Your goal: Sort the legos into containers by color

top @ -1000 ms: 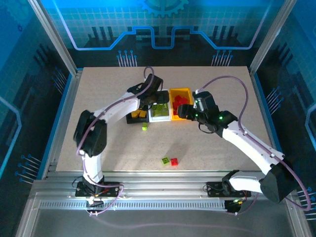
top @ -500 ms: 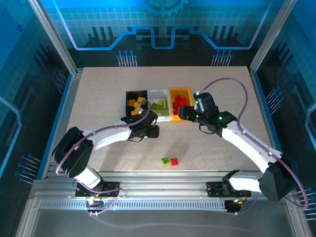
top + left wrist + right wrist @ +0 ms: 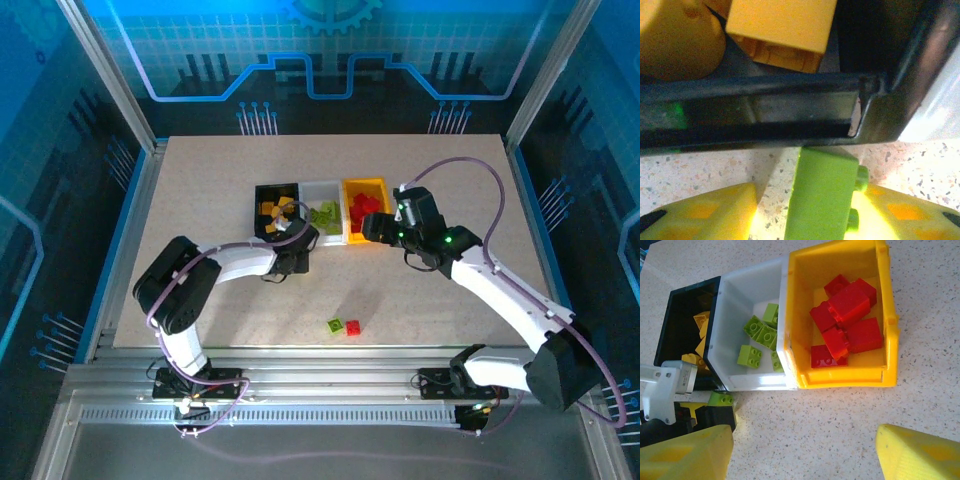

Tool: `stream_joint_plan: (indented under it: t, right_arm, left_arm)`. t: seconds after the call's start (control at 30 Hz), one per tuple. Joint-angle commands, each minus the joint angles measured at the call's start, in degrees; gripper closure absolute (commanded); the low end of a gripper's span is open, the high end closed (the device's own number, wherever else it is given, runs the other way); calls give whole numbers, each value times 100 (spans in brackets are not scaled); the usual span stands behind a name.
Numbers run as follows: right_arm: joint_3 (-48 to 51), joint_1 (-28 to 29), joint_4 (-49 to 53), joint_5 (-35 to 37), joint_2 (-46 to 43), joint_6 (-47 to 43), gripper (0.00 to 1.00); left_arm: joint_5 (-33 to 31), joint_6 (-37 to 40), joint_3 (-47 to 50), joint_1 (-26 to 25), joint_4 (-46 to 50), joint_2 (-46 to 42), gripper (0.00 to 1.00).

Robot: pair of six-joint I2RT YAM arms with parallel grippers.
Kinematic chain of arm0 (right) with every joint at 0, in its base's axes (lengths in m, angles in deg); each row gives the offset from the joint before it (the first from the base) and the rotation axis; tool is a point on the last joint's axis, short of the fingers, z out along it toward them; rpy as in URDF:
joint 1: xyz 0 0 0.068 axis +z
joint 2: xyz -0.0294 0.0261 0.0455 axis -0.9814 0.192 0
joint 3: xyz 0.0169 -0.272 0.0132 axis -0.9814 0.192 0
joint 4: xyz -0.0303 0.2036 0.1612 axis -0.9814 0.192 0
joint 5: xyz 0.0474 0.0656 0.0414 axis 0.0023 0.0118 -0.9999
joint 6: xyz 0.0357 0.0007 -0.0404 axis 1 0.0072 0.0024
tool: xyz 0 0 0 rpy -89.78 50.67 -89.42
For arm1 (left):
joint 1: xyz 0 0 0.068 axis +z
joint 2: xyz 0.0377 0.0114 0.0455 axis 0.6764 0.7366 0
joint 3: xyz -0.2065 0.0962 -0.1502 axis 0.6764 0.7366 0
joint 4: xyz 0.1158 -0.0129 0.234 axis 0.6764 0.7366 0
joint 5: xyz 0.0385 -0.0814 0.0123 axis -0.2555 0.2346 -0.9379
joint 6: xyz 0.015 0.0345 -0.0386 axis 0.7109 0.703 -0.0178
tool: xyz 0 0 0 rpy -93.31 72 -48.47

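L hand [image 3: 807,210] astride green brick [image 3: 825,190] by black bin [image 3: 765,100], not yet clamped; next: pinch, lift to white bin [image 3: 755,290]. R hand [image 3: 805,440] released, empty.

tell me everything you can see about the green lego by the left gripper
The lime green brick is glossy plastic. It lies on the speckled table with two round studs pointing sideways. It sits just outside the black bin, at its near wall, flanked by the left gripper, with a gap on one side.

Overhead plus wrist close-ups, black bin [image 3: 258,205] shared
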Motion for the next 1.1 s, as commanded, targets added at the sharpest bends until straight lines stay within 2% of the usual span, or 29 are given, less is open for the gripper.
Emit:
stream_joint_plan:
  t: [0.0,0.27,0.53,0.67,0.77,1.07]
  right_arm:
    - [36,-80,46,21,-153,86,24]
    - [107,-137,-6,20,-164,86,24]
    - [170,-260,11,-22,-232,78,24]
    - [250,-330,44,-40,-299,107,24]
    - [308,-361,79,-25,-369,130,24]
    - [397,-449,213,-7,-511,170,24]
  left_arm:
    - [-187,232,-158,70,-556,292,51]
    - [-57,351,64,-4,-716,-46,70]
    - [134,83,280,-681,11,-1435,71]
    - [224,67,-169,-696,419,-1915,69]
    - [171,279,-872,-630,634,-1653,67]
    - [403,416,-3096,65,911,491,69]
